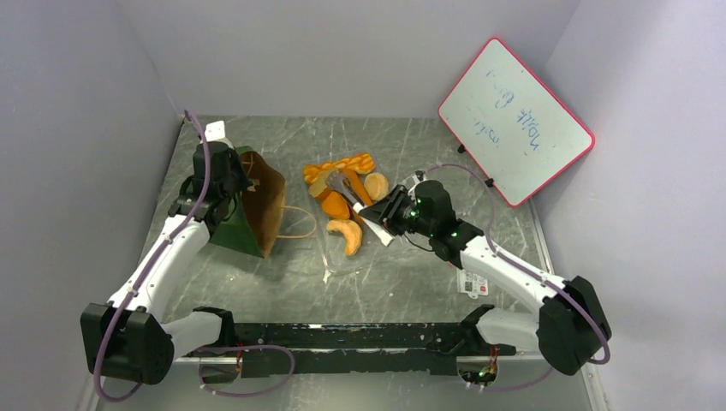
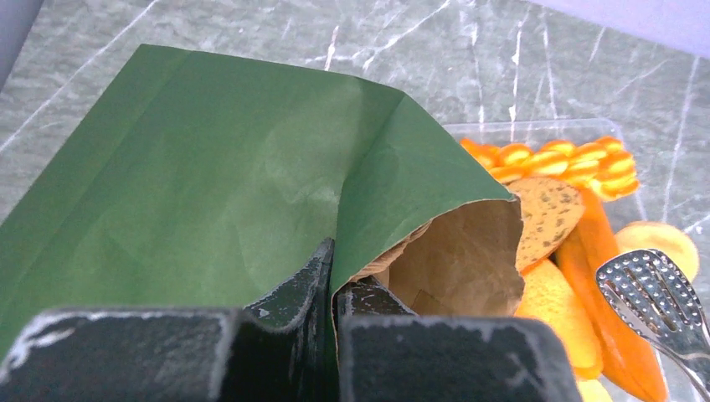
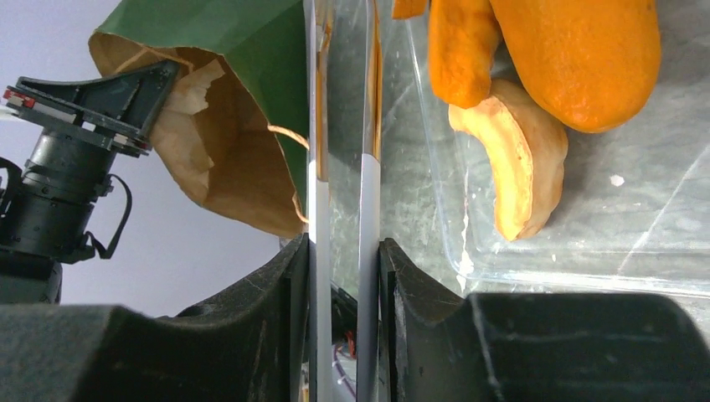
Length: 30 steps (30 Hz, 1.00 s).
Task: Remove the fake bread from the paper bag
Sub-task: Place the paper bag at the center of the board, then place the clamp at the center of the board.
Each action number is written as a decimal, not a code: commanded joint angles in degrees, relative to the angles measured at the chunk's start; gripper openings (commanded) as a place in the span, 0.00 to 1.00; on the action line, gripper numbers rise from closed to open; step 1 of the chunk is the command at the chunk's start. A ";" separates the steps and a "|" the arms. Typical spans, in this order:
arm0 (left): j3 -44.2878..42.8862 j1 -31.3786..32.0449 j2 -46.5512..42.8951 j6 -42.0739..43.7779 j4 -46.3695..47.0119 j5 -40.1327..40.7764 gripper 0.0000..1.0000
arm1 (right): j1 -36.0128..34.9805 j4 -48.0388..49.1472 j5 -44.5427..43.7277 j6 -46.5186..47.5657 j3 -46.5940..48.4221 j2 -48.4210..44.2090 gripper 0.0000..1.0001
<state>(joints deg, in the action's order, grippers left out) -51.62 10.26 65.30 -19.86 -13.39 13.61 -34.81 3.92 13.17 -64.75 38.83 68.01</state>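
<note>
The paper bag point(image 1: 250, 205) lies tilted, mouth open toward the fake bread point(image 1: 336, 205) heaped in a clear tray point(image 2: 536, 127) just right of it; the left gripper point(image 2: 335, 289) arches over the bag, jaws pinching its rim; the right gripper point(image 3: 343, 260) reaches low from beyond the tray, jaws clamped on metal tongs point(image 2: 653, 289).

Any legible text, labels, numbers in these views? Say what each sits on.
Nothing quotable.
Whiteboard: blue handwriting, tilted, too blurred to read.
White tag on the right arm: red mark, print too small to read.
Paper bag, fake bread: no print visible.
</note>
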 commanded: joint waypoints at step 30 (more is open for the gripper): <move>-12.61 -13.85 -0.08 -15.97 -4.98 -35.80 0.07 | 0.32 12.41 -49.06 35.68 -5.88 0.17 0.22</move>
<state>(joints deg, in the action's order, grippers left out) -66.15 -0.14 64.73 -31.33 -21.54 -11.11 -34.81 8.43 -28.23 -34.06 33.28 65.41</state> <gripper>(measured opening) 0.076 0.285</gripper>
